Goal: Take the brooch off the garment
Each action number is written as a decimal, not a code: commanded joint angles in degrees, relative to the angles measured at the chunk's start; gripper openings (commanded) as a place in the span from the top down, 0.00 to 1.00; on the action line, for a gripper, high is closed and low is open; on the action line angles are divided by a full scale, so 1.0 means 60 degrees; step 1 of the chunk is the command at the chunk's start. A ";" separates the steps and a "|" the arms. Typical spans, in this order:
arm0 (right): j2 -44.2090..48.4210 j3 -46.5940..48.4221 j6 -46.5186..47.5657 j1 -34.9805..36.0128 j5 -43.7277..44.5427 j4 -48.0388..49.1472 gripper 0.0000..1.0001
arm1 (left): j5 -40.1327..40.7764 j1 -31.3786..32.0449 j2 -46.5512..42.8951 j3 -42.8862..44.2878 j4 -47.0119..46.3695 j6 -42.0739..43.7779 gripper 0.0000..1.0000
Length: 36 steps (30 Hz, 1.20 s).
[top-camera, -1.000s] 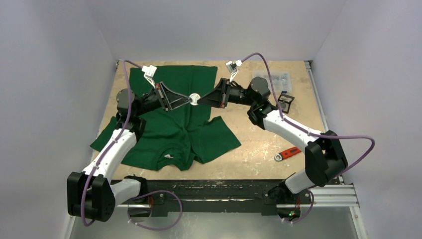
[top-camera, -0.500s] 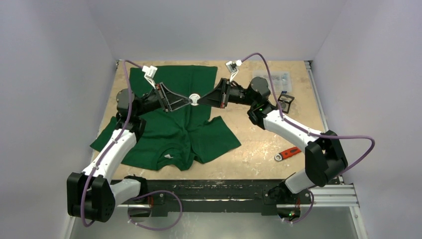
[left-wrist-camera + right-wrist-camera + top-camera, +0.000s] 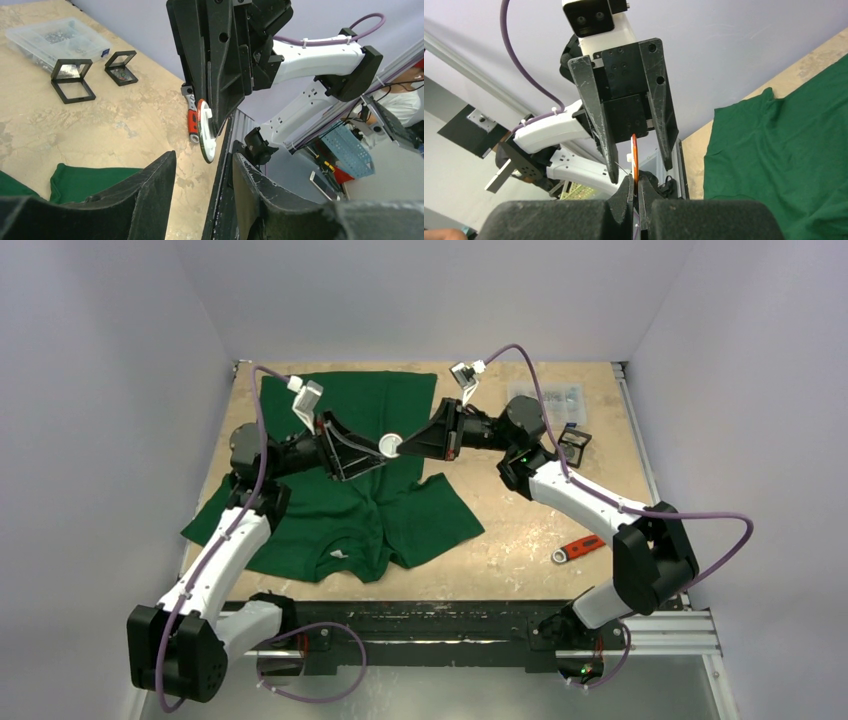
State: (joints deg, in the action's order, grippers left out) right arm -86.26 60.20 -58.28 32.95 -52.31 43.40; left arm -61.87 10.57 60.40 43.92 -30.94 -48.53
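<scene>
The garment (image 3: 350,500), a dark green T-shirt, lies spread on the bench (image 3: 520,530) with its neck and small white label (image 3: 339,553) at the edge nearest the arm bases; one sleeve fans out on the right side of the garment and the cloth is rumpled down the middle. Both arms reach in over the far half of the garment and meet above its right-hand part. The right tool (image 3: 636,189) has its fingers pressed together on the brooch (image 3: 205,131), a small round disc pinched at the rim, its pale back towards the left wrist camera and showing as a thin orange line from the right wrist camera. The brooch hangs in the air above the garment, and in both wrist views no cloth touches it. The left tool (image 3: 372,452) faces it from the other side with its jaws standing partly apart and nothing between them; the brooch sits just past its fingertips. To the right of the garment, well apart from it, a red-handled item (image 3: 578,547) lies on bare bench, and beyond the garment's far right corner stand a clear plastic box (image 3: 545,397) and two small black frames (image 3: 575,445)
</scene>
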 commanded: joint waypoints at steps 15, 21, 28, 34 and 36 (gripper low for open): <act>-0.0081 0.0205 -0.0072 0.0076 -0.0454 0.0757 1.00 | 0.0184 0.0463 0.0329 0.0759 -0.0817 -0.0194 0.57; -0.0087 0.0245 -0.0021 0.0117 -0.0422 0.0723 1.00 | 0.0409 0.0553 0.0322 0.0886 -0.0474 -0.0183 0.60; -0.0025 0.0223 0.0016 0.0135 -0.0385 0.0721 1.00 | 0.0605 0.0568 0.0390 0.0895 -0.0226 -0.0175 0.75; 0.0048 0.0176 0.0046 0.0136 -0.0363 0.0761 1.00 | 0.0585 0.0568 0.0376 0.0761 -0.0167 -0.0093 0.78; 0.0068 0.0162 0.0046 0.0139 -0.0356 0.0773 1.00 | 0.0585 0.0568 0.0324 0.0697 -0.0099 -0.0015 0.79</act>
State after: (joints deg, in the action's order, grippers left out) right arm -87.00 60.20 -58.89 33.47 -53.95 45.47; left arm -58.83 13.65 62.63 47.20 -31.14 -49.12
